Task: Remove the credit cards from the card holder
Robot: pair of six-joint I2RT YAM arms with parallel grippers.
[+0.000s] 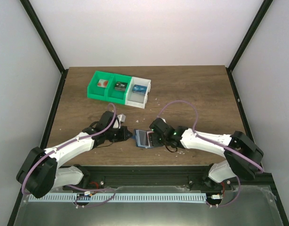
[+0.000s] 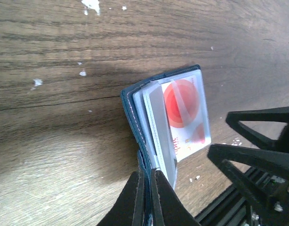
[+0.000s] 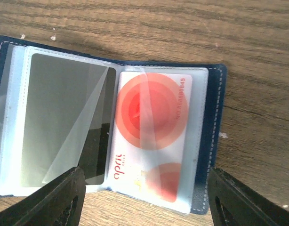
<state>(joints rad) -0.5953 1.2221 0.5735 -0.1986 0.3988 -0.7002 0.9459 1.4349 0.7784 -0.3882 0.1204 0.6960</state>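
The blue card holder [image 1: 142, 139] lies open on the table between my grippers. My left gripper [image 1: 131, 135] is shut on its left leaf, which stands up on edge in the left wrist view [image 2: 133, 113], pinched at the fingertips [image 2: 147, 174]. The right pocket holds a white card with a red spot [image 3: 151, 134], also seen in the left wrist view [image 2: 183, 107]. The left pocket [image 3: 60, 122] looks grey and glossy; I cannot tell if a card is in it. My right gripper [image 3: 144, 207] is open and empty, its fingers straddling the holder's near edge [image 1: 155, 140].
A green-and-white three-compartment tray [image 1: 95, 89] stands at the back. It holds a red-and-white card [image 1: 103, 83], a dark card [image 1: 120, 85] and a blue card [image 1: 139, 88]. White crumbs lie on the wood. The table's front rail is close in front of the holder.
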